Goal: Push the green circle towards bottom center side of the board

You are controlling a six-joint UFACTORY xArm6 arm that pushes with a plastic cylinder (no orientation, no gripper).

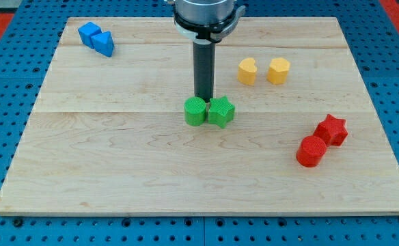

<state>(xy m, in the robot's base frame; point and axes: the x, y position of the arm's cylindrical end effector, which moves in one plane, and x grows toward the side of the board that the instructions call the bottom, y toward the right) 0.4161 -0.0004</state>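
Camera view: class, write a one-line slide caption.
My tip sits just above the touching green circle and green star, mid-board.

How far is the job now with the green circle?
Done: little, since the green circle sits near the board's middle, touching the green star. In hand: my tip stands just above both, at their junction. Left: the whole push down to the bottom center edge.

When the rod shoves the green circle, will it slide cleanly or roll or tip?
The green circle looks squat and flat-based, so it probably slides without tipping. My tip sits behind its right edge, so it may veer left. The touching green star may get dragged along.
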